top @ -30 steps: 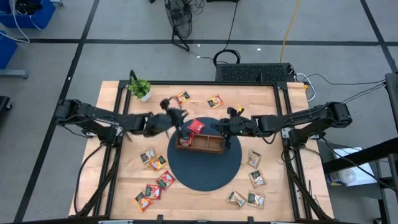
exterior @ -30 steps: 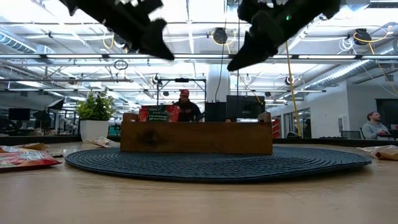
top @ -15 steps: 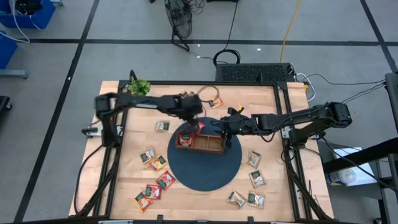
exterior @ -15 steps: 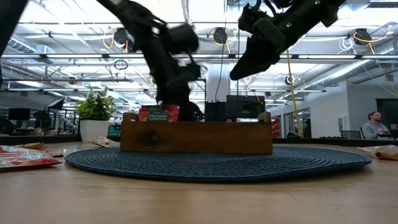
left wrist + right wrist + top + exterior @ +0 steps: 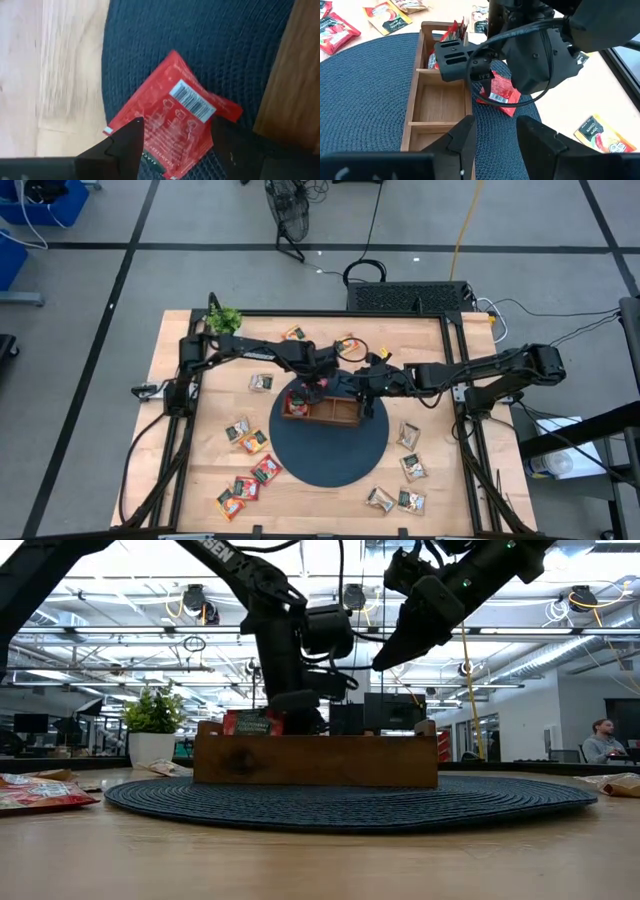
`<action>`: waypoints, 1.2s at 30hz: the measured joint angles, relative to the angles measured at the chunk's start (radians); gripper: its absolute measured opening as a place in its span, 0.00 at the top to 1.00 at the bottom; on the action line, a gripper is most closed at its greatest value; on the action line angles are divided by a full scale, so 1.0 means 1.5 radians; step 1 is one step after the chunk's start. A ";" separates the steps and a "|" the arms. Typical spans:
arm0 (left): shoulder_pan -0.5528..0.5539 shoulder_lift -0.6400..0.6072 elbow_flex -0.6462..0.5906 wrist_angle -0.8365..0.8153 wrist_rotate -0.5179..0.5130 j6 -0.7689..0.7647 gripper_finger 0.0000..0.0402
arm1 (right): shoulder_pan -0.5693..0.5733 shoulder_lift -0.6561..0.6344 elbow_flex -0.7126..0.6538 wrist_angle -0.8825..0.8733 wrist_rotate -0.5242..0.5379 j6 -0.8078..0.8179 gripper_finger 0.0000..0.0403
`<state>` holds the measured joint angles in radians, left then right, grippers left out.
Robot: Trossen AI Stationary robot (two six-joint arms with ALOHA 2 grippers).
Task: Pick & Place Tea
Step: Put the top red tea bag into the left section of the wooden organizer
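A red tea sachet (image 5: 175,117) lies flat on the dark round mat (image 5: 330,450), just beyond the far side of the wooden tray (image 5: 322,411). My left gripper (image 5: 175,142) points down over it, open, one finger above each side of the sachet. In the high view that gripper (image 5: 313,383) is at the tray's far left corner. Red sachets (image 5: 453,33) stand upright in the tray's left compartment. My right gripper (image 5: 494,137) hangs open above the tray's far side (image 5: 364,387) with nothing between its fingers.
Loose sachets lie on the wood at the near left (image 5: 248,438), the near right (image 5: 408,436) and the far side (image 5: 295,333). A potted plant (image 5: 225,320) stands at the far left corner. The two grippers are close together over the tray. A person (image 5: 603,740) sits in the room behind.
My left gripper was already high above the tray's far left part. It has come down and tipped over until it points down at the red sachet on the mat. The sachet and the tray have stayed where they were.
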<state>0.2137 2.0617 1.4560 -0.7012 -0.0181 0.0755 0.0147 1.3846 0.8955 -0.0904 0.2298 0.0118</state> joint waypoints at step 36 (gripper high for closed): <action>-0.021 -0.091 -0.039 0.042 -0.075 0.042 0.99 | 0.000 0.000 0.000 0.003 0.000 0.010 0.68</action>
<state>0.1825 1.9255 1.3971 -0.6376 -0.1304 0.1385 0.0147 1.3846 0.8955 -0.0862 0.2304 0.0261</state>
